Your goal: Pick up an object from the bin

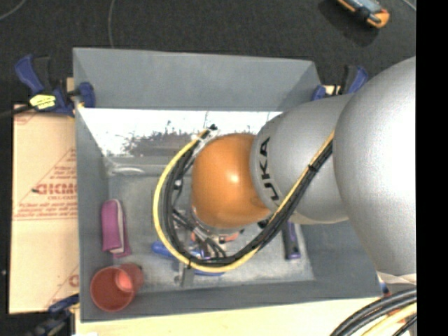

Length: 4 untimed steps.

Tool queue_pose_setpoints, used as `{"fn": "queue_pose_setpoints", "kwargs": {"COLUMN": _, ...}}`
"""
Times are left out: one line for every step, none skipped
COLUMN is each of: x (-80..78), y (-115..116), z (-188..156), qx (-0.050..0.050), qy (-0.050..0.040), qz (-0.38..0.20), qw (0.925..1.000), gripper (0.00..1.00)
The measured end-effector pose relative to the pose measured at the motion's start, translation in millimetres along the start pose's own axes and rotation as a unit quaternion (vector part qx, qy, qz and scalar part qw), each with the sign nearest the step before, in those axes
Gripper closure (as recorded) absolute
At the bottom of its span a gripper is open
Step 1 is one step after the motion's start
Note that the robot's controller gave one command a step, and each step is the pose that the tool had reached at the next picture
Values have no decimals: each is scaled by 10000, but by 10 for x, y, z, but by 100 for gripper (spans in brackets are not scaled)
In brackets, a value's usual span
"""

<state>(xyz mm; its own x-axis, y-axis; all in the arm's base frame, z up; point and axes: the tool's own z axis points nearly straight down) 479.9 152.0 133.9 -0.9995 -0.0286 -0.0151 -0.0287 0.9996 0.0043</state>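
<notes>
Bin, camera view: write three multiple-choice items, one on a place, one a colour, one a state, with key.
1. Where in the bin is the red cup?
A. the view's lower left corner
B. upper right corner
C. the middle
2. What colour is the cover on the arm's wrist?
A. green
B. orange
C. white
3. How is the pink block?
A. inside the cup
B. over the rim
C. flat on the floor
1 A: it sits at lower left. 2 B: the dome is orange. 3 C: it lies on the grey floor.
</notes>
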Motion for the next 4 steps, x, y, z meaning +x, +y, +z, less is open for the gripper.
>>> {"fn": "queue_pose_setpoints", "kwargs": {"x": -95, "y": -568, "z": 338, "qx": 25, "qy": 85, "qz": 224, "qw": 9997, "gripper": 0}}
{"fn": "queue_pose_setpoints", "kwargs": {"x": -94, "y": -528, "z": 624, "qx": -14, "qy": -21, "qz": 744, "qw": 9972, "gripper": 0}}
{"fn": "queue_pose_setpoints", "kwargs": {"x": -200, "y": -239, "z": 595, "qx": -5, "qy": -24, "qz": 797, "qw": 9968, "gripper": 100}}
{"fn": "queue_pose_setpoints", "kwargs": {"x": -201, "y": -240, "z": 594, "qx": -5, "qy": -24, "qz": 801, "qw": 9968, "gripper": 100}}
